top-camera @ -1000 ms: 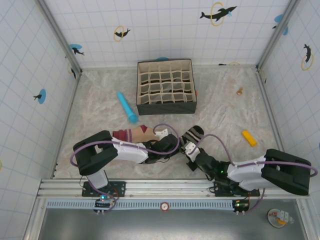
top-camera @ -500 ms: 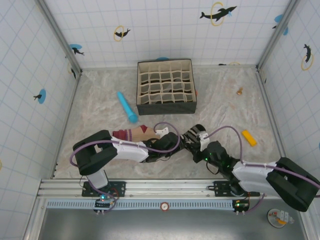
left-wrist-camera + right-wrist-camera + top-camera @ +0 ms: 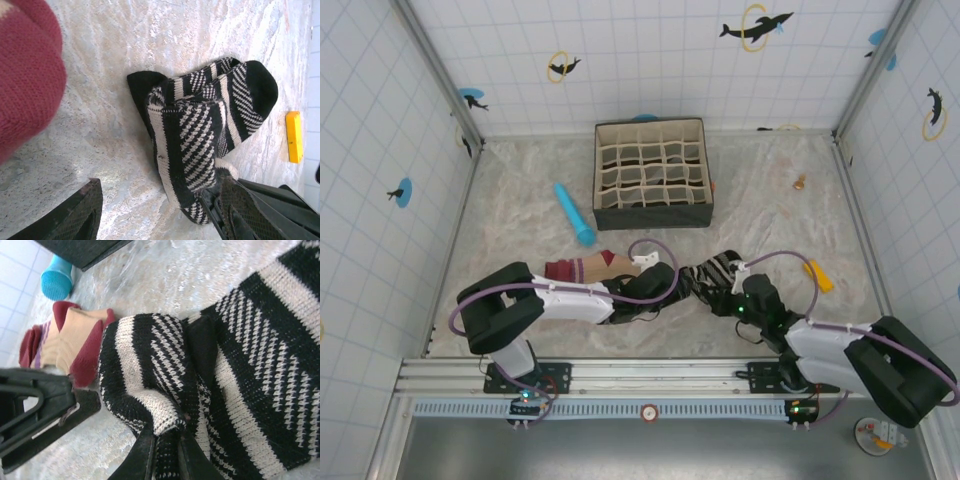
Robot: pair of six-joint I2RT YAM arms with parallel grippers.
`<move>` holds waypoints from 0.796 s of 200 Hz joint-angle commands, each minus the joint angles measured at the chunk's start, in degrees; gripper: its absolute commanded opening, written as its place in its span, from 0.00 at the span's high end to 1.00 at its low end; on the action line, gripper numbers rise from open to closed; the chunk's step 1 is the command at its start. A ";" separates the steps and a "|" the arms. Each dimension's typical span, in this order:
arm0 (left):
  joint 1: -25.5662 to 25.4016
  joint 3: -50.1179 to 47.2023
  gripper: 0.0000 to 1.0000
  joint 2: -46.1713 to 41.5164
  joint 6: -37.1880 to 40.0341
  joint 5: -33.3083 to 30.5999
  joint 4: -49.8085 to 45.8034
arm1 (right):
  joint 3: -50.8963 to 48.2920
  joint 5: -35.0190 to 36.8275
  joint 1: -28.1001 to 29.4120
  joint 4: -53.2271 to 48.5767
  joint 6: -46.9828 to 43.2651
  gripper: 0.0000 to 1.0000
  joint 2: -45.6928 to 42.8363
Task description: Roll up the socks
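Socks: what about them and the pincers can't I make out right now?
- Peach sock: top view, right end under the left arm; left wrist view, blurred and cut by the corner.
- Striped sock: top view, near part under the right arm; right wrist view, cut by the right edge.
- Right pincer: shut on the striped sock; depth of bite buried in folds.
- Left pincer: open; fingers partly cut by the bottom edge.

A robot test cell in a lab: white tiled walls [image 3: 650,70] with dolphin stickers [image 3: 756,27], aluminium corner posts [image 3: 438,70] and a mounting rail [image 3: 650,378]
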 commanded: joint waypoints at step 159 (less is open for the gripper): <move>2.48 3.83 0.43 12.42 5.46 6.52 19.33 | -10.50 -5.19 -12.48 -18.93 10.57 1.00 6.62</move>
